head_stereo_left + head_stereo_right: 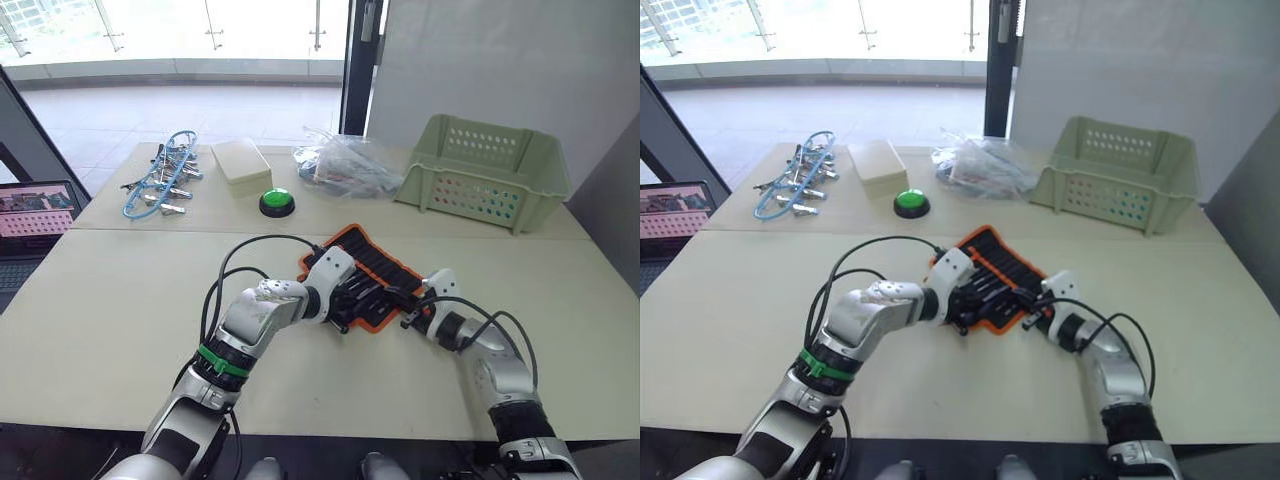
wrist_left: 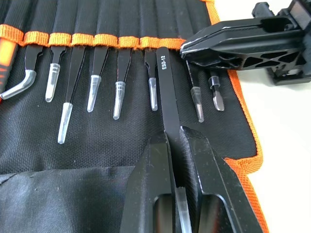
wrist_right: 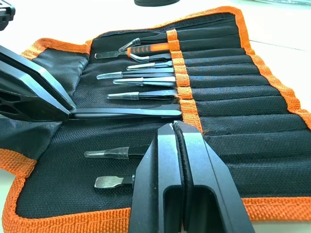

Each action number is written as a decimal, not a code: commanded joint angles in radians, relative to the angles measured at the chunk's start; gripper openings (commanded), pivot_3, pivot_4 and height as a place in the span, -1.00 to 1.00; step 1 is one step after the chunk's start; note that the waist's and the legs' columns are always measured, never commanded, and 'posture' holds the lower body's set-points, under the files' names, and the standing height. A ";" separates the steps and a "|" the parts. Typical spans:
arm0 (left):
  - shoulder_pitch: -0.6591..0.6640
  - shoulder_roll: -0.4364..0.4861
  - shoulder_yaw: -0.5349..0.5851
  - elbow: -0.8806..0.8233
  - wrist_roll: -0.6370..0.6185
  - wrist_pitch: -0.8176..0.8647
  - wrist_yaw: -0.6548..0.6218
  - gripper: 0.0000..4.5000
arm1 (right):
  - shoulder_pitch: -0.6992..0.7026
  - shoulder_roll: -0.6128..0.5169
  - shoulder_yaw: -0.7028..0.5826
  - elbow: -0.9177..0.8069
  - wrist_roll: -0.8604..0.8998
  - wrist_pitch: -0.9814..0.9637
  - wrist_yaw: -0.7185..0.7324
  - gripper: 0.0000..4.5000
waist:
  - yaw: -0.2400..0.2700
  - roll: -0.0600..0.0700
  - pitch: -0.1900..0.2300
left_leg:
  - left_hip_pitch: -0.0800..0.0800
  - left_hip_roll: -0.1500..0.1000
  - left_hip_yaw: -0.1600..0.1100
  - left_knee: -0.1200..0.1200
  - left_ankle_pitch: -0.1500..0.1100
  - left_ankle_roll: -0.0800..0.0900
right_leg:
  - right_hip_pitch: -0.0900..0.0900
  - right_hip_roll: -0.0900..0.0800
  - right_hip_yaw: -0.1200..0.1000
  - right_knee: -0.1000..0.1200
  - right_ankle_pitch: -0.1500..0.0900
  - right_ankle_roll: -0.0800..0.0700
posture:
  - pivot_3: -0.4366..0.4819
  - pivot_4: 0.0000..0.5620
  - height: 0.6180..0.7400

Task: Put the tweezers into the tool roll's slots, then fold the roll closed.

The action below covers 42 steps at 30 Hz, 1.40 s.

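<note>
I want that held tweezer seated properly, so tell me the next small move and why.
Probably push the tweezers forward along their own length with the left gripper. They are clamped in it, and their blunt end sits right at the orange band of the slots, not yet tucked in like their neighbours. The right gripper presses shut on the tool roll beside that slot, steadying the fabric.

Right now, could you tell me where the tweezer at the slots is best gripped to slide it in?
Grip the tweezer's flat mid-shank from the flap side, along its length, as the left gripper does: its butt points at a slot.
</note>
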 commanded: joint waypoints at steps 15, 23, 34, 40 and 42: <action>-0.058 -0.046 -0.044 0.087 0.079 -0.061 -0.062 -0.99 | 0.065 -0.025 -0.018 -0.006 -0.006 0.024 -0.040 -1.00 | 0.009 0.000 0.000 | 0.000 -0.001 -0.001 0.004 0.000 0.000 | 0.002 0.000 0.000 0.001 0.000 0.000 | -0.05 -0.47 1.00; -0.064 -0.032 -0.063 0.061 0.089 -0.038 -0.081 -0.99 | 0.049 -0.014 -0.001 0.023 -0.012 0.018 -0.035 -1.00 | 0.008 0.000 0.000 | 0.000 -0.001 -0.001 0.004 0.000 0.000 | 0.002 0.000 0.000 0.002 0.000 0.000 | -0.05 -0.47 1.00; -0.082 -0.077 -0.048 0.127 0.106 -0.070 -0.068 -0.99 | 0.045 -0.009 0.009 0.028 -0.014 0.019 -0.027 -1.00 | 0.005 0.000 0.000 | 0.001 -0.001 -0.001 0.006 0.000 0.000 | 0.002 0.000 0.000 0.003 0.000 0.000 | -0.05 -0.47 1.00; -0.135 -0.128 -0.051 0.235 0.131 -0.137 -0.079 -0.99 | 0.051 -0.004 0.011 0.020 -0.014 0.021 -0.032 -1.00 | 0.005 0.000 0.000 | 0.001 -0.001 -0.001 0.007 0.000 0.000 | 0.003 0.000 0.000 0.004 0.000 0.000 | -0.05 -0.47 1.00; -0.158 -0.145 -0.050 0.289 0.145 -0.173 -0.079 -0.99 | 0.058 -0.002 0.012 0.013 -0.014 0.022 -0.036 -1.00 | 0.005 0.000 0.000 | 0.001 -0.001 -0.001 0.007 0.000 0.000 | 0.003 0.000 0.000 0.004 0.000 0.000 | -0.05 -0.47 1.00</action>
